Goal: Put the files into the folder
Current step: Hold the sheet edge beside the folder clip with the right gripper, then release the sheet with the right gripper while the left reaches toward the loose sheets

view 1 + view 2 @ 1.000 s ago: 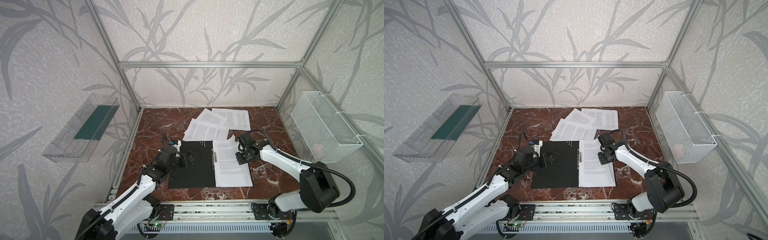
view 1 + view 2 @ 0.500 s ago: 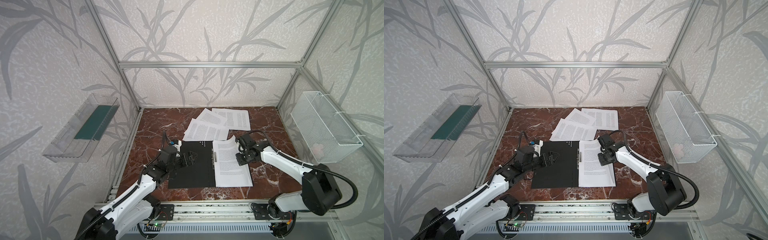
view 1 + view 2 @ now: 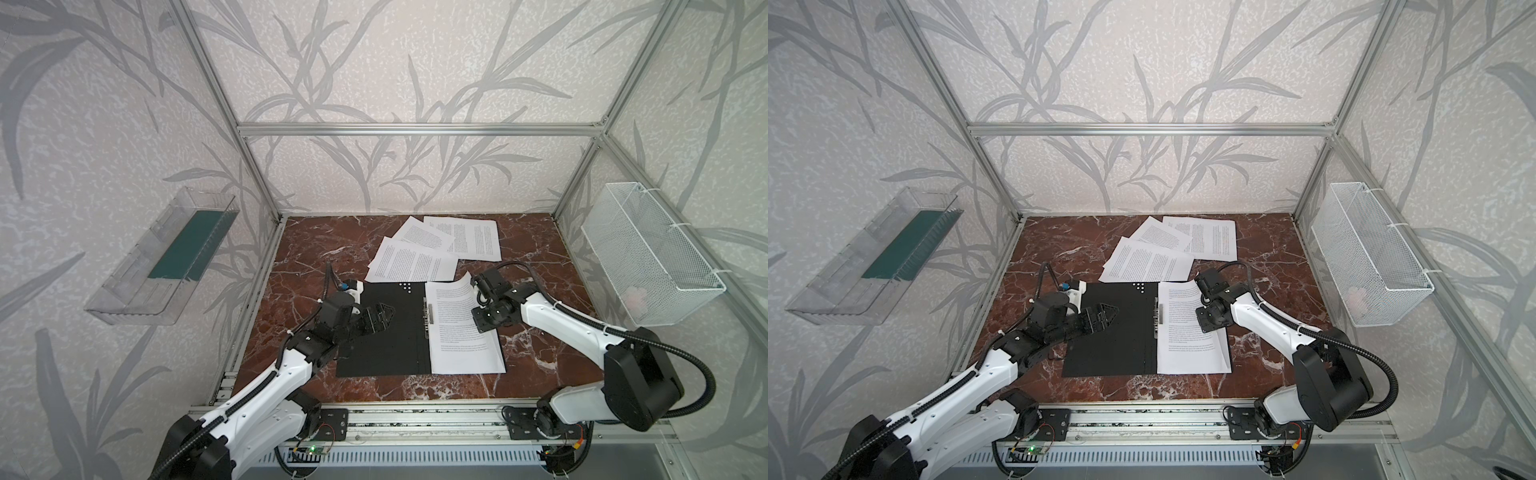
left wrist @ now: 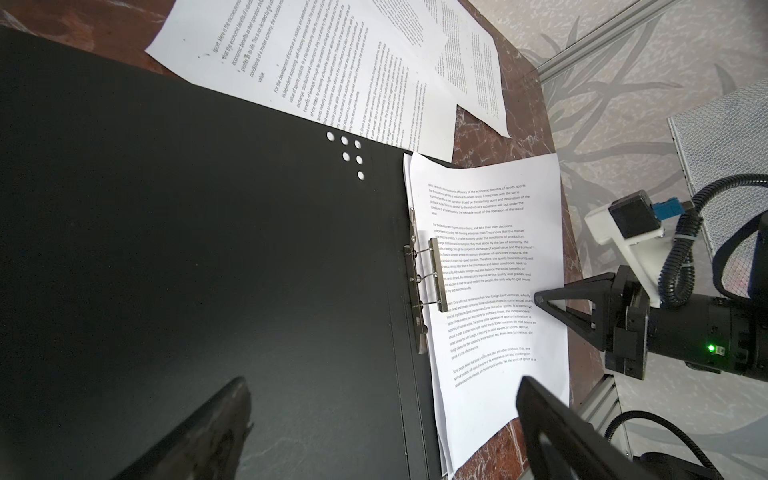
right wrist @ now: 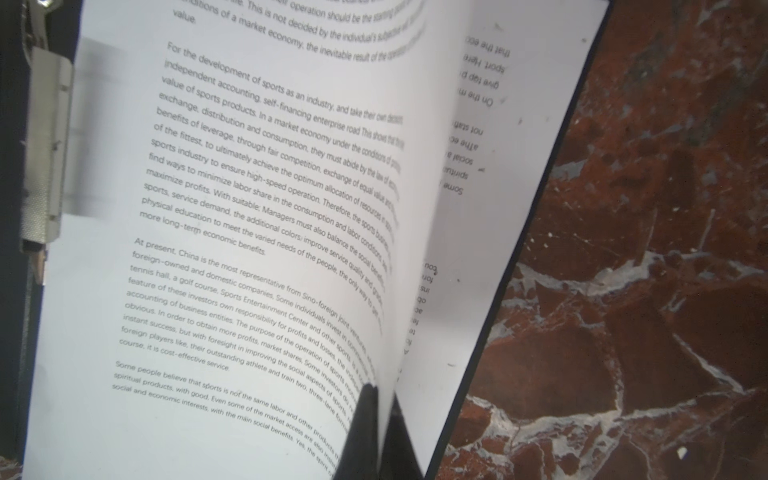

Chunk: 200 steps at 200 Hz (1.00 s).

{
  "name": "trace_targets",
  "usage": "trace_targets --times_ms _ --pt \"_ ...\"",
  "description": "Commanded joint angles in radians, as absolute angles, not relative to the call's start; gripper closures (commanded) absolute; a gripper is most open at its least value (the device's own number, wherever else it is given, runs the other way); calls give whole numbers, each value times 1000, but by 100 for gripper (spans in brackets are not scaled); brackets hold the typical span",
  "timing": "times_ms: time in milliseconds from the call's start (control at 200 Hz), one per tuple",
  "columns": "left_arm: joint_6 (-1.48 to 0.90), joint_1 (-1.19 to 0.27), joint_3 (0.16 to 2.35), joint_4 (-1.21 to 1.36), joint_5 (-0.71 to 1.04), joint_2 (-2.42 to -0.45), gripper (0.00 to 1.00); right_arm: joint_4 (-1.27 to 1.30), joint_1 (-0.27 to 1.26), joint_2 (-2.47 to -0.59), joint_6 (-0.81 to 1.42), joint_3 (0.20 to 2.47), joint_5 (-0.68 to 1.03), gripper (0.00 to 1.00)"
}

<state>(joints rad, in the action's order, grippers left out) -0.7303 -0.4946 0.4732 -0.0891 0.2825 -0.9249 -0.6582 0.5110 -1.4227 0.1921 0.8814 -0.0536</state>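
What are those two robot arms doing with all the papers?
They are filing papers. A black folder lies open on the table, with printed sheets on its right half. The right tool is pinching the edge of the top sheet, which curls up a little. The left tool hovers open over the folder's bare left half, holding nothing. At the back, three more sheets lie loose, not yet filed.

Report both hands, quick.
Left hand: open, holding nothing, over the folder.
Right hand: closed on the top sheet, at its edge.
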Motion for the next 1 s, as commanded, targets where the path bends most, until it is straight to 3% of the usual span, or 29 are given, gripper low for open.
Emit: trace_targets --times_ms 0,740,840,995 --pt "-732 -497 463 -74 285 -928 1 -676 517 -1417 197 871 -49 100" --pt "-733 -496 463 -72 288 -930 1 -662 517 -1420 193 871 -22 97" --pt "-733 -496 463 -71 289 -929 1 -666 516 -1429 195 877 -37 88" --pt "-733 -497 464 -71 296 -925 1 -676 514 -1433 206 888 -85 56"
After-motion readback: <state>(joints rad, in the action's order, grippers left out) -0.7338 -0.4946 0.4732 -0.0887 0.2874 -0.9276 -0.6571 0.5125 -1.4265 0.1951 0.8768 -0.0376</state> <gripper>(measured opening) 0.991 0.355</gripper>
